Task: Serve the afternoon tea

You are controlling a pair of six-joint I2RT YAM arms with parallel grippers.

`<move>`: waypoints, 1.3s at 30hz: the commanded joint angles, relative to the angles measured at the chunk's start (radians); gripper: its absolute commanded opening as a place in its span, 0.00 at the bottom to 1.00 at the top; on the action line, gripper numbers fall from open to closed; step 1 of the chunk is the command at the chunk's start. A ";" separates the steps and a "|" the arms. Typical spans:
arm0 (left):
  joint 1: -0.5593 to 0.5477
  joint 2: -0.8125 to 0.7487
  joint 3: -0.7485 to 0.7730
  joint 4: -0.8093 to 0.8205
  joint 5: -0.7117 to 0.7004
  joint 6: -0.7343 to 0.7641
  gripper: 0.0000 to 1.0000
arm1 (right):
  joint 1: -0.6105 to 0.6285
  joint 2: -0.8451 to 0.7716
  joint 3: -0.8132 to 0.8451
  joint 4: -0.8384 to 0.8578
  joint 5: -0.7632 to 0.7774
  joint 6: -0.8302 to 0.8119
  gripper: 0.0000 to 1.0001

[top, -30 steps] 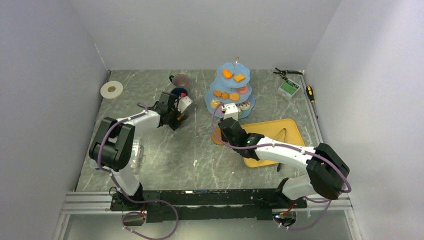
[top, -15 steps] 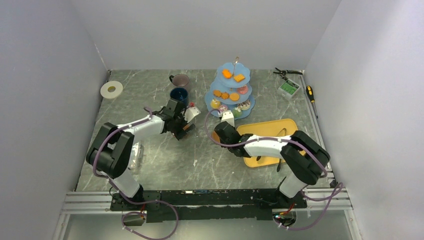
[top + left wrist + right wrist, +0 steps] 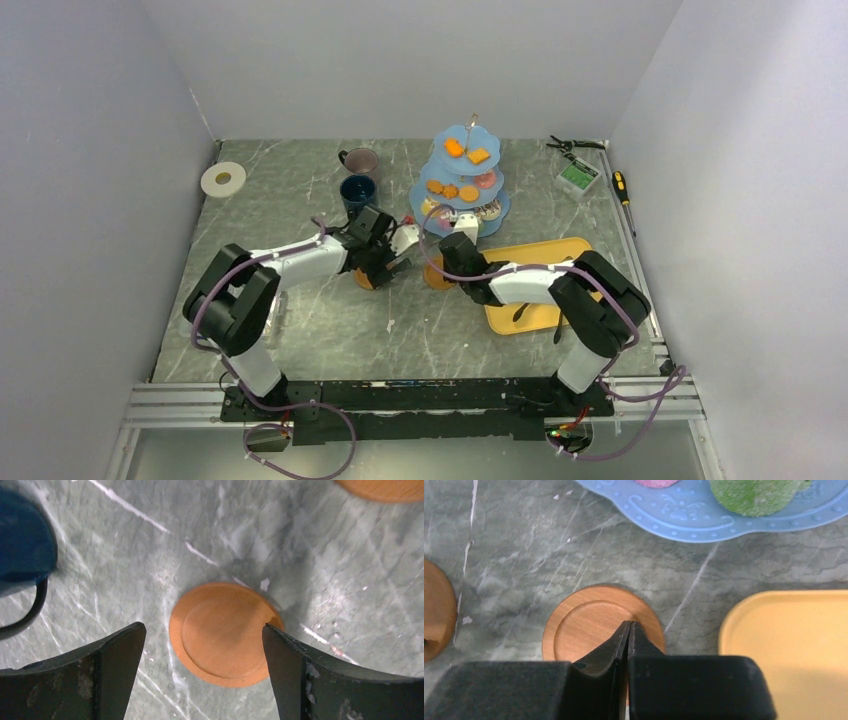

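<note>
My left tool (image 3: 203, 630), now nearer the light-blue stand (image 3: 684, 517), spreads wide over a smooth round brown coaster (image 3: 222, 640); my right tool (image 3: 629, 626), pressed together, hides part of the second coaster (image 3: 584, 622) just before the stand.

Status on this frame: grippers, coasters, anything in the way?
Left gripper open, straddling left coaster. Right gripper shut, tips over right coaster. Blue mug and mauve mug not yet on coasters. Nothing seen in the way.

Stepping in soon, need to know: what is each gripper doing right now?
Left gripper: open, holding nothing, fingers either side of a coaster.
Right gripper: closed, holding nothing, over the other coaster.
</note>
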 commanded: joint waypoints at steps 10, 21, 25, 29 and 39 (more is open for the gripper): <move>-0.112 0.127 0.110 -0.040 0.031 -0.074 0.94 | -0.082 -0.016 -0.055 0.037 -0.042 0.014 0.04; -0.131 0.110 0.175 -0.106 0.031 -0.131 0.94 | -0.079 -0.026 -0.095 0.092 -0.126 0.069 0.03; -0.110 0.084 0.237 -0.185 0.056 -0.162 0.94 | -0.059 -0.039 -0.115 0.105 -0.136 0.090 0.03; -0.067 0.052 0.314 -0.264 0.101 -0.188 0.94 | -0.050 -0.078 -0.110 0.086 -0.127 0.086 0.03; 0.133 0.000 0.569 -0.498 0.268 -0.148 0.94 | -0.045 -0.293 -0.071 0.009 -0.093 0.058 0.08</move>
